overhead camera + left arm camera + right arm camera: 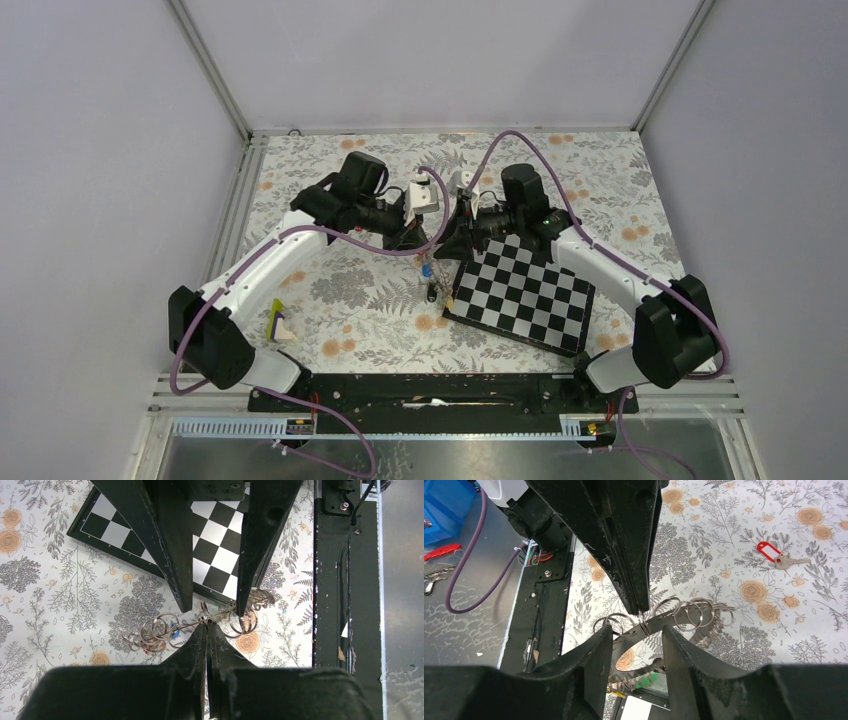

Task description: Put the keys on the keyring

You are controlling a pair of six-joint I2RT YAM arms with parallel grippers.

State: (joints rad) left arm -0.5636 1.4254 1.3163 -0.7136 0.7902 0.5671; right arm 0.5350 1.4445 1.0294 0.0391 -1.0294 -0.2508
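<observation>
No text, label, brand, number or sign can be read in any view. The red plastic key tag lying on the floral-patterned desk is too small to tell whether it bears writing. The black-and-white chequered board towards the desk's right edge shows plain squares only

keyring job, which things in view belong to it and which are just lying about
Job: keyring, held by left pincer; split rings on it; red-tagged key; right pincer.
Lying about: chessboard; blue box.
</observation>
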